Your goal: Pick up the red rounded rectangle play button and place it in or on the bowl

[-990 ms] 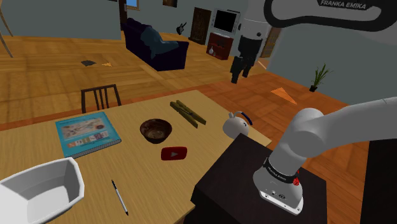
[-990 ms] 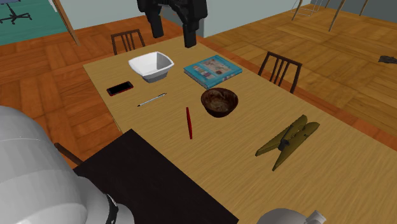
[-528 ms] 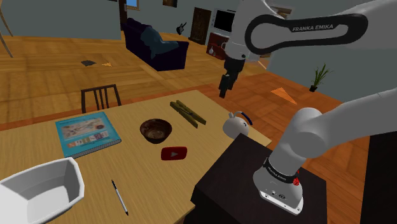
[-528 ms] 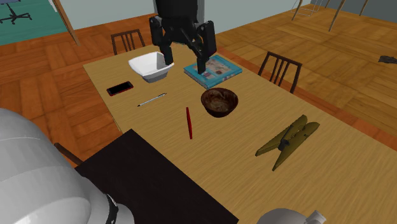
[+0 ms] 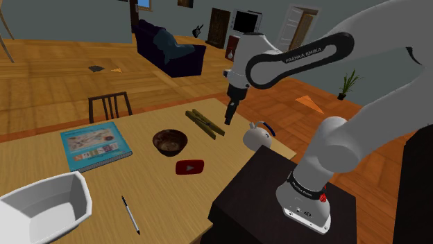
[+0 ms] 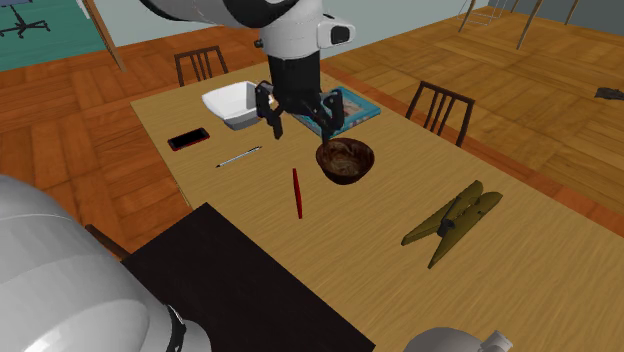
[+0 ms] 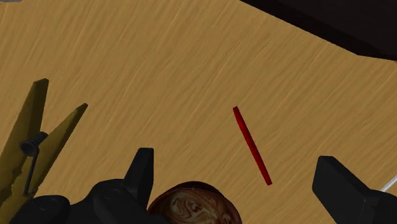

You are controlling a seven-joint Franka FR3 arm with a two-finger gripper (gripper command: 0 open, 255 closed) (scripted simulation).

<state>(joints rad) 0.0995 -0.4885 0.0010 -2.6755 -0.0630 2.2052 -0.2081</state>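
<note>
Wooden table (image 5: 153,197): the empty gripper (image 6: 305,128), fingers spread wide, has descended near the bowl (image 6: 345,160). Beside it, the red play button (image 6: 297,192) lies ungrasped.

Play button (image 5: 189,166) near bowl (image 5: 170,141), on table (image 5: 159,201)

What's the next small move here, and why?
Likely lower the gripper toward the red play button, shifting slightly away from the bowl. The gripper is open and well above the table. In the wrist view the button is a thin strip roughly between the fingers, with the bowl beside one finger.
</note>
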